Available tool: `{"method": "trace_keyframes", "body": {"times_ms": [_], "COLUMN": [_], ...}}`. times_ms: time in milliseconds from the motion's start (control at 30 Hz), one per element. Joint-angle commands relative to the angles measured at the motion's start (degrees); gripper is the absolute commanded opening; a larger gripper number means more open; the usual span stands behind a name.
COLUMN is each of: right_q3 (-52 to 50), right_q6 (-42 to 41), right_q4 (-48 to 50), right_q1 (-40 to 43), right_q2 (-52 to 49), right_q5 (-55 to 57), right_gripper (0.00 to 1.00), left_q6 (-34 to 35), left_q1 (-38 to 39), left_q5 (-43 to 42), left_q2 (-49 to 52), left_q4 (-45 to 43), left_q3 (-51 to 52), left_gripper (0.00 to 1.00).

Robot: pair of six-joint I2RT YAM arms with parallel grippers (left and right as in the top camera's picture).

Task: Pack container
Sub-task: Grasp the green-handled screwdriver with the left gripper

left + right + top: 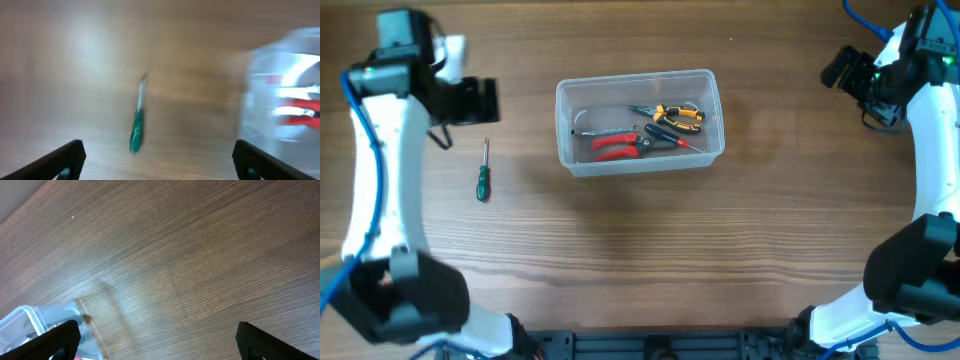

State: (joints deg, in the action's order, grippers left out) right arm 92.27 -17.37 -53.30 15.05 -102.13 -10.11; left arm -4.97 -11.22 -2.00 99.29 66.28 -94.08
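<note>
My left gripper (160,164) has its fingers spread wide with nothing between them, and it hangs over the table (640,250) near the far-left corner. Just nearer to me a green-handled screwdriver (137,129) lies flat on the wood, touching nothing, its shaft pointing at the far edge. My right gripper (160,342) is also spread and empty, by the far-right corner. The container (638,82) sits toward the far edge, midway between the left and right edges. It holds red-handled pliers (615,147) and orange-handled pliers (677,114).
</note>
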Motion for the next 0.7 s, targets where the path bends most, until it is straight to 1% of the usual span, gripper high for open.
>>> {"method": "trace_keyframes", "body": {"times_ms": [0, 33, 100, 133, 233, 333, 400, 467, 567, 667], "right_q3": [-0.17, -0.17, -0.17, -0.17, -0.17, -0.17, -0.17, -0.17, -0.17, -0.17], "right_q6": [-0.85, -0.83, -0.83, -0.85, -0.85, -0.83, -0.83, -0.85, -0.83, -0.83], "right_q4": [0.17, 0.17, 0.17, 0.17, 0.17, 0.17, 0.17, 0.17, 0.17, 0.17], "right_q1": [-0.24, -0.24, -0.24, -0.24, -0.24, -0.24, -0.24, -0.24, -0.24, -0.24], "right_q2": [-0.85, -0.85, -0.85, -0.85, -0.85, -0.85, -0.85, -0.85, -0.85, -0.85], "right_q5": [-0.46, -0.46, -0.46, -0.46, -0.46, -0.46, -0.46, -0.46, -0.46, -0.46], "right_gripper": [1.0, 1.0, 1.0, 1.0, 1.0, 1.0, 1.0, 1.0, 1.0, 1.0], "left_q6": [5.92, 3.69, 3.72, 3.72, 3.72, 3.63, -0.22, -1.66, -2.34, -2.34], "left_q1": [-7.61, -8.66, -9.2, -9.01, -7.54, -5.62, -3.5, -2.51, -2.16, -2.16], "left_q5": [0.15, 0.44, 1.64, 1.64, 2.25, 3.17, 3.21, 4.52, 5.25, 6.21], "left_q2": [8.31, 11.37, 17.29, 19.19, 23.39, 24.39, 24.39, 24.39, 24.39, 24.39], "left_q4": [2.21, 1.95, 1.99, 1.92, 1.66, 1.68, 3.26, 3.93, 3.26, -1.4], "left_q3": [0.31, 0.31, 0.31, 0.31, 0.33, 0.33, 0.39, 1.18, 5.16, 10.45], "left_gripper": [0.93, 0.86, 0.74, 0.72, 0.72, 0.72, 0.73, 0.73, 0.72, 0.7]}}
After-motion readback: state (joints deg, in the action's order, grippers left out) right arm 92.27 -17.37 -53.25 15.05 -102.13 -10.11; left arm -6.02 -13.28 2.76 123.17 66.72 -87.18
